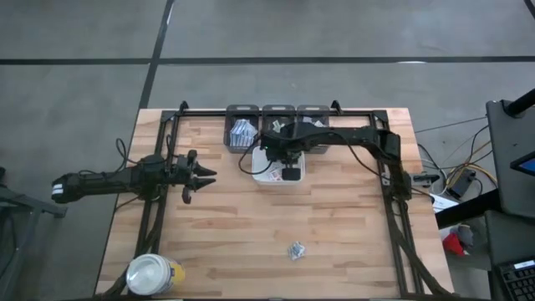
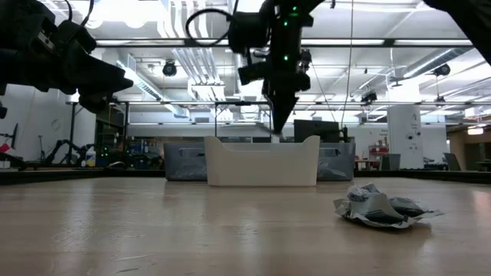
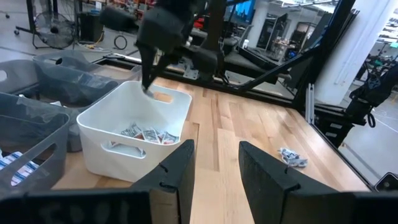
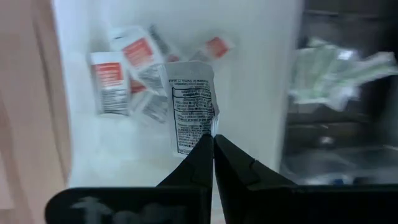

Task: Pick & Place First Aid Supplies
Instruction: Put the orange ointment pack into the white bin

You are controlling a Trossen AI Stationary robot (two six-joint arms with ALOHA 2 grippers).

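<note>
My right gripper hangs over the white tray at the far middle of the table, pointing down and shut on a white printed packet. More packets with red print lie on the tray's floor below it. A small heap of packets rests on the wood nearer the front edge. My left gripper waits open at the table's left, level, with nothing between its fingers. My right gripper pinches the packet by one short end between its two fingertips. The fingers come from above, pointing down. The packet hangs below them, clear of the packets in the tray.
Three grey bins with supplies stand along the far edge behind the tray. A yellow jar with a white lid sits at the front left corner. Black frame rails run along the table's sides. Bare wood lies between tray and heap.
</note>
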